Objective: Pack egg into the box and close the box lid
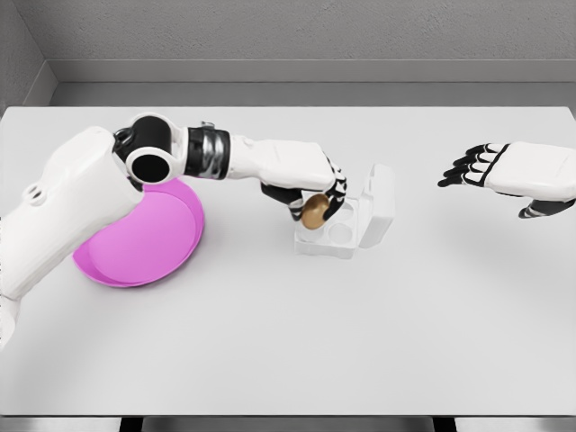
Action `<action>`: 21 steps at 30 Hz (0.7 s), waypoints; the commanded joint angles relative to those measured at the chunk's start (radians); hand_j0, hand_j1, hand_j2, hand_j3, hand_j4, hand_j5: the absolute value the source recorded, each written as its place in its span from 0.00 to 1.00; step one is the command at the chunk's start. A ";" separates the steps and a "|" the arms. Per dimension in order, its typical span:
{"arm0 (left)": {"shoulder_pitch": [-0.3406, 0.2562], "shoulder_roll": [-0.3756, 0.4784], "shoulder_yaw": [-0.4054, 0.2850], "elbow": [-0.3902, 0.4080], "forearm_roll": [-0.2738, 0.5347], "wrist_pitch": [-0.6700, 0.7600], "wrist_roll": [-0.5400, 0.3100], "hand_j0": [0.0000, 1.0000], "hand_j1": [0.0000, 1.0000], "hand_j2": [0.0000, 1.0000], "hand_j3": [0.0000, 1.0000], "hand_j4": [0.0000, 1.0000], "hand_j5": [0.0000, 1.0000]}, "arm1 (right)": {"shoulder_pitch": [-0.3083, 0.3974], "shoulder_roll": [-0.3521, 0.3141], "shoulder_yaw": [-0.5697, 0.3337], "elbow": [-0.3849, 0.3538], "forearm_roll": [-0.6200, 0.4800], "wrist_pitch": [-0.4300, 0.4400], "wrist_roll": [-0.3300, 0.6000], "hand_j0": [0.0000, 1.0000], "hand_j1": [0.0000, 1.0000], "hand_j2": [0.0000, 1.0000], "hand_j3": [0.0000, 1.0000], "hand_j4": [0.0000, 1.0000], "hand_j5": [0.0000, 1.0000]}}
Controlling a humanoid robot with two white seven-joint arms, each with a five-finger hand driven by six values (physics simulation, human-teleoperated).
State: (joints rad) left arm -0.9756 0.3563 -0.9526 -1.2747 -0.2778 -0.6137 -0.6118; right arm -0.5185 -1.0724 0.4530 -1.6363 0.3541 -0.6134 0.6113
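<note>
A brown egg (315, 212) is held in my left hand (317, 203), whose dark fingers curl around it. The hand hovers just over the back-left corner of a small white egg box (346, 236) in the middle of the table. The box stands open, its lid (379, 203) tipped up on the right side, and round empty cups show inside. My right hand (475, 167) floats well to the right of the box, above the table, fingers spread and holding nothing.
A shallow magenta plate (153, 243) lies on the table at the left, partly hidden under my left arm. The white table (360, 342) stretches wide in front of the box. A grey wall runs along the back.
</note>
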 commanded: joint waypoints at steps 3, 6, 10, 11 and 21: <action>-0.011 -0.063 0.002 0.152 -0.035 0.003 0.001 0.32 0.32 0.32 0.32 0.32 0.32 | 0.000 -0.001 0.000 0.000 -0.004 0.003 0.000 1.00 1.00 1.00 1.00 1.00 1.00; -0.011 -0.071 0.000 0.158 -0.043 0.003 0.001 0.32 0.32 0.32 0.32 0.32 0.32 | 0.000 -0.001 0.000 0.000 -0.004 0.003 0.000 1.00 1.00 1.00 1.00 1.00 1.00; -0.011 -0.083 -0.025 0.152 -0.047 0.003 0.001 0.33 0.33 0.33 0.33 0.33 0.33 | 0.000 -0.003 0.000 0.000 -0.004 0.003 0.000 1.00 1.00 1.00 1.00 1.00 1.00; -0.011 -0.083 -0.026 0.150 -0.046 0.003 0.001 0.33 0.33 0.33 0.33 0.33 0.33 | 0.000 -0.003 0.000 0.000 -0.004 0.003 0.000 1.00 1.00 1.00 1.00 1.00 1.00; -0.011 -0.074 -0.055 0.152 -0.044 0.003 0.001 0.40 0.40 0.40 0.40 0.40 0.40 | -0.003 -0.003 0.000 0.000 -0.004 0.003 0.000 1.00 1.00 1.00 1.00 1.00 1.00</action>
State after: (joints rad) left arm -0.9863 0.2814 -1.0059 -1.1228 -0.3287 -0.6137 -0.6116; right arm -0.5216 -1.0739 0.4528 -1.6367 0.3540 -0.6134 0.6113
